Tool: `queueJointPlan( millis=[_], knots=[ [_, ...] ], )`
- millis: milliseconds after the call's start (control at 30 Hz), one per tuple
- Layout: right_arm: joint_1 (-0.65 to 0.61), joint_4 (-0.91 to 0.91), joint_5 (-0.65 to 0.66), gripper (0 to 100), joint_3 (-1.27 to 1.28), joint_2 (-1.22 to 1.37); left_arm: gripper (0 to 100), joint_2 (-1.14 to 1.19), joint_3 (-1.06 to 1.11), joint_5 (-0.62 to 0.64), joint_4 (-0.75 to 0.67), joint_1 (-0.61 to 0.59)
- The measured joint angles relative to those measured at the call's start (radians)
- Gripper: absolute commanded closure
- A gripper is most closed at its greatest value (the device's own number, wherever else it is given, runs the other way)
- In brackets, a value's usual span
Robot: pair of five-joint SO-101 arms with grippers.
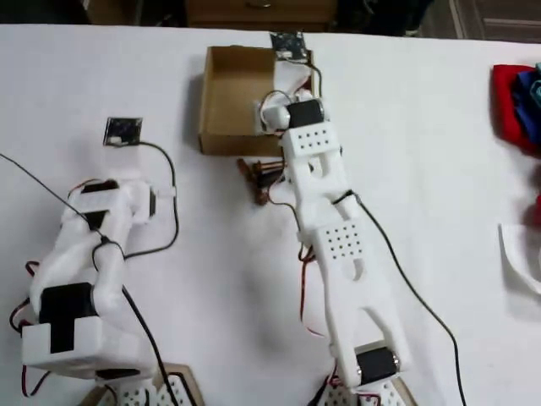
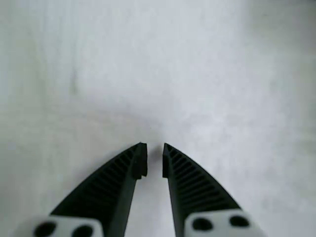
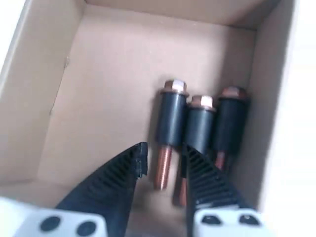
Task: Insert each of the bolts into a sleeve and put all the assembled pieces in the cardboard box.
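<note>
A: Nearest to us is the right gripper point(image 3: 164, 150), its jaws apart with nothing between them, poised over the cardboard box point(image 3: 34, 98).

B: Beneath it we see three assembled pieces point(image 3: 200, 128), each a copper bolt through a black sleeve. They lie side by side on the box floor, close against one wall. One jaw tip overlaps the nearest shank in our line of sight, but we cannot tell whether it touches.

A: And the left gripper point(image 2: 154, 148)?

B: Its jaws are parted by a narrow gap and hold nothing. It sits above bare table point(image 2: 207, 74), well apart from the box.

A: In the high view we note copper-coloured items point(image 1: 256, 173) on the table just beside the box, partly under the right arm. We cannot say whether they are bolts or wiring.

B: If they are parts, we judge the task unfinished. What could go wrong?

A: We see three hazards.
- A descending jaw could nudge the pieces and slide a bolt out of its sleeve, since nothing visibly locks them.
- A jaw catching the wall could drag or tip the light box.
- The arm, sweeping low, could scatter the items beside the box.
</note>
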Motion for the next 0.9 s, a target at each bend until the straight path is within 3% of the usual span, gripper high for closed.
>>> queueJointPlan(
  millis=[300, 500, 600, 767, 900],
  knots=[
    [0.02, 0.339, 0.003, 90.6, -0.002, -0.219, 92, 0.0, 0.0, 0.0, 0.0, 0.0],
    [0.037, 0.359, 0.149, 90.7, 0.107, -0.356, 92, 0.0, 0.0, 0.0, 0.0, 0.0],
    [0.038, 0.359, 0.166, 90.7, 0.311, -0.48, 92, 0.0, 0.0, 0.0, 0.0, 0.0],
    [-0.06, 0.344, 0.175, 90.5, 0.872, -0.735, 92, 0.0, 0.0, 0.0, 0.0, 0.0],
    [-0.127, 0.163, 0.216, 90.4, 1.252, -0.798, 92, 0.0, 0.0, 0.0, 0.0, 0.0]
  ],
)
